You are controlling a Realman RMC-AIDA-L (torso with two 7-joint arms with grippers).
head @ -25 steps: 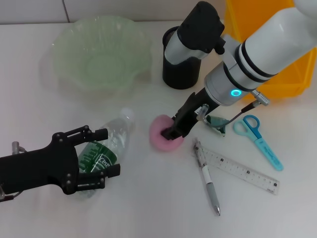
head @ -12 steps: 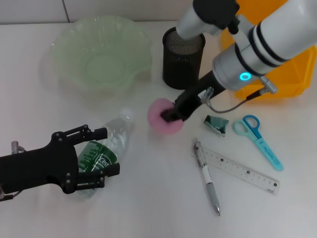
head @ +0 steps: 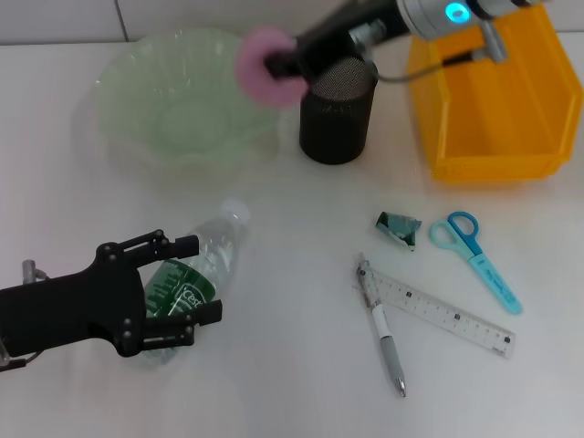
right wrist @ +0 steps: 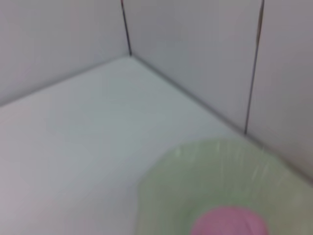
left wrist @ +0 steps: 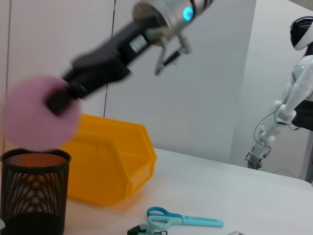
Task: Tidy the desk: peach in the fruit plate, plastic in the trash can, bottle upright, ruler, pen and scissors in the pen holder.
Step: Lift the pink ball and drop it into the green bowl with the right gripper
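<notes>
Evidently the peach step was in hand: the right pincer was clamped on the peach, held above the fruit plate rim. Lowering and release seemed next. The left pincer, spread, hovered above the bottle.

Right pincer grips peach above fruit plate rim
</notes>
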